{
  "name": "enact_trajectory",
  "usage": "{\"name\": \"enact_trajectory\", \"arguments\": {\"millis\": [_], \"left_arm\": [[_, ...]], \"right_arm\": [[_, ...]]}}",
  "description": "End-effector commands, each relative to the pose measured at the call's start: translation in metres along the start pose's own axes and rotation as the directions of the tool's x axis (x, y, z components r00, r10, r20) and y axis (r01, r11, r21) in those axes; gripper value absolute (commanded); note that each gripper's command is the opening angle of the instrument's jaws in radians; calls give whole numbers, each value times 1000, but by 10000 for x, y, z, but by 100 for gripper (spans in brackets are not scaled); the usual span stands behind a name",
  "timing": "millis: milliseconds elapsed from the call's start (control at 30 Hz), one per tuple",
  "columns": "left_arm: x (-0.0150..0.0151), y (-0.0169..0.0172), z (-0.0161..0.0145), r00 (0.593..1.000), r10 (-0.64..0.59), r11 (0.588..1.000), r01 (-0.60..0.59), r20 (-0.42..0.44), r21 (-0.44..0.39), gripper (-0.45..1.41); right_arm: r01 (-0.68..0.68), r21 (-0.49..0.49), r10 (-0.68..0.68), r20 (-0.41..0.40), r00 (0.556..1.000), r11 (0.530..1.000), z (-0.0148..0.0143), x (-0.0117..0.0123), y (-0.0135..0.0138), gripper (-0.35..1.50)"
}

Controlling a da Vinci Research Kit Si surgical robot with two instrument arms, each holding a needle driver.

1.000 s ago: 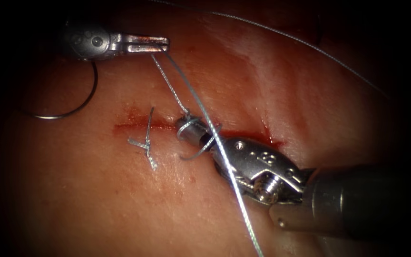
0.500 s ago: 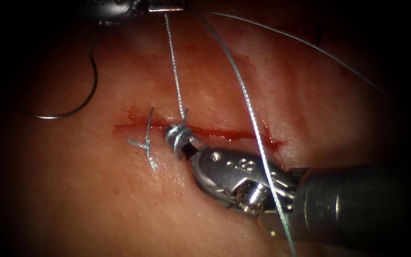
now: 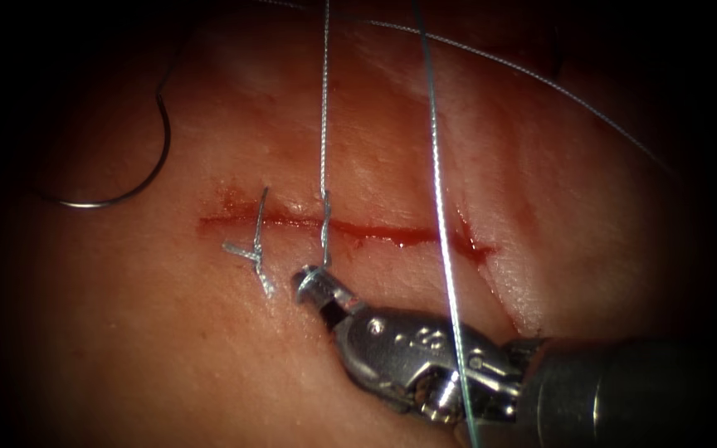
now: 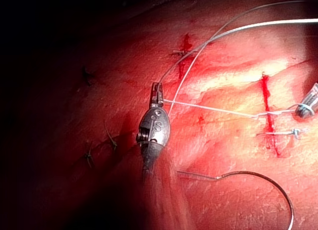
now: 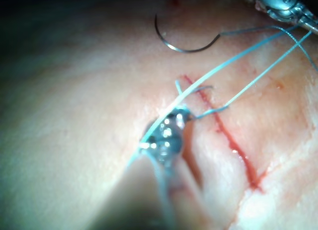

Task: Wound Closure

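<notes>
Below the cut (image 3: 392, 235), my right tool (image 3: 310, 280) has its jaws shut on the short end of the thread, with thread wound round their tip. From there the thread (image 3: 324, 124) runs taut across the cut and up. A second strand (image 3: 441, 232) passes over the right tool's wrist. In the left wrist view my left tool (image 4: 157, 91) is shut on the thread (image 4: 213, 108), far from the cut. The needle (image 3: 126, 197) lies loose on the tissue left of the cut, held by neither tool. The right wrist view shows the right jaws (image 5: 178, 118) beside the cut.
A tied stitch with cut ends (image 3: 255, 249) crosses the cut's left end. Red fluid lines the cut. Another length of thread (image 3: 541, 79) arcs over the tissue at the upper right. Older stitches (image 4: 89, 155) mark the tissue in the left wrist view.
The left tool rose out of the top of the endoscope view, drawing the thread straight and taut. The right tool drew back below the cut, and the loops around its jaws slid to the tip.
</notes>
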Motion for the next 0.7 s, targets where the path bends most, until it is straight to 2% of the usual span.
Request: {"name": "enact_trajectory", "arguments": {"millis": [33, 700], "left_arm": [[-5, -6, 10, 1000, 3, 1000, -3, -1, 4, -45], [-28, -67, 49, 997, 50, 994, -56, 61, 94, -45]], "right_arm": [[-1, 8, 1, 1, 1000, 1000, 5, -3, -8, -35], [11, 40, -11, 4, 1000, 999, -15, -8, -23, -35]]}}
